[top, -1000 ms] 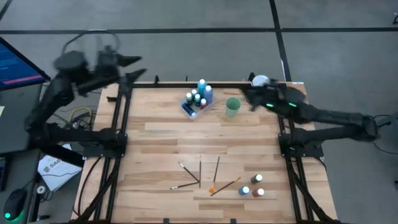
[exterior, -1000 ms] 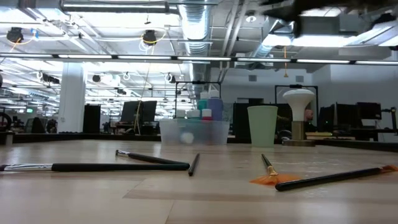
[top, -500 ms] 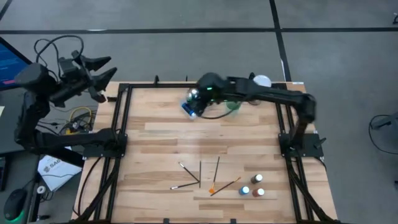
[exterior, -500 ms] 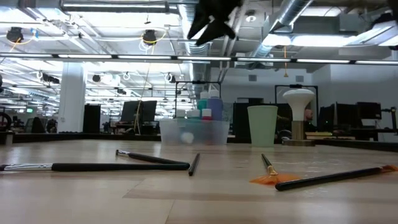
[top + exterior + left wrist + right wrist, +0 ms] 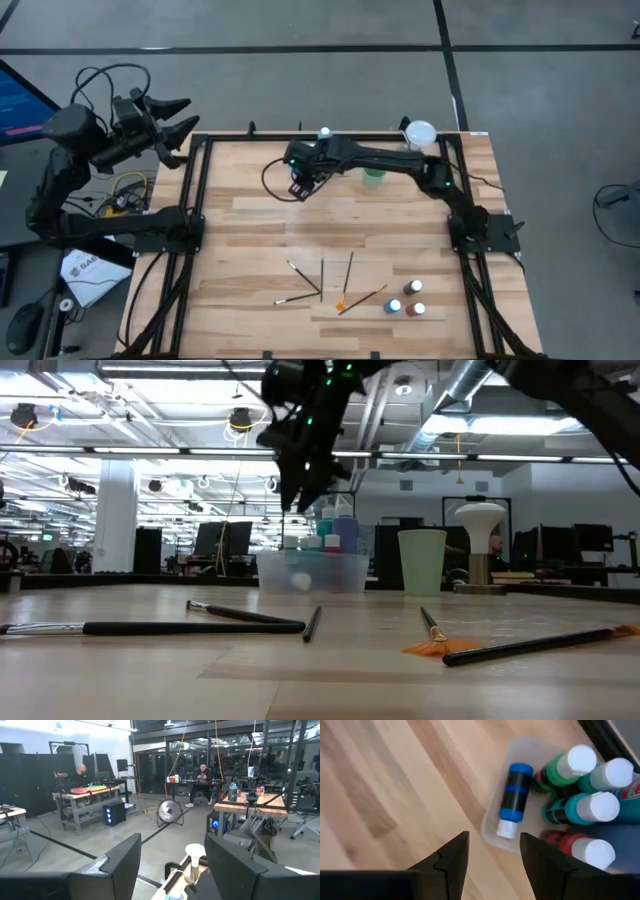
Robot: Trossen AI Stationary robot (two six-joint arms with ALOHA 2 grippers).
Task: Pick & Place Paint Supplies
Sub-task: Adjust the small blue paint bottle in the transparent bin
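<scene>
Right gripper open, empty, hovering beside clear tray of paint bottles. You center over lying blue bottle, descend straight, avoid upright neighbours. Left gripper open, parked off table.

Four cameras cover one wooden table from above, from its surface, and from each arm's wrist.

The high view looks straight down on the whole tabletop and both arms; the low view sits at table height, close to the paintbrushes and looking level across them to the clear tray, pale green cup and the room behind, all but the room shared with the high view. The right wrist view looks down from close above the tray and its paint bottles; the left wrist view faces outward, off the table's edge, into the workshop where people sit far off.
</scene>
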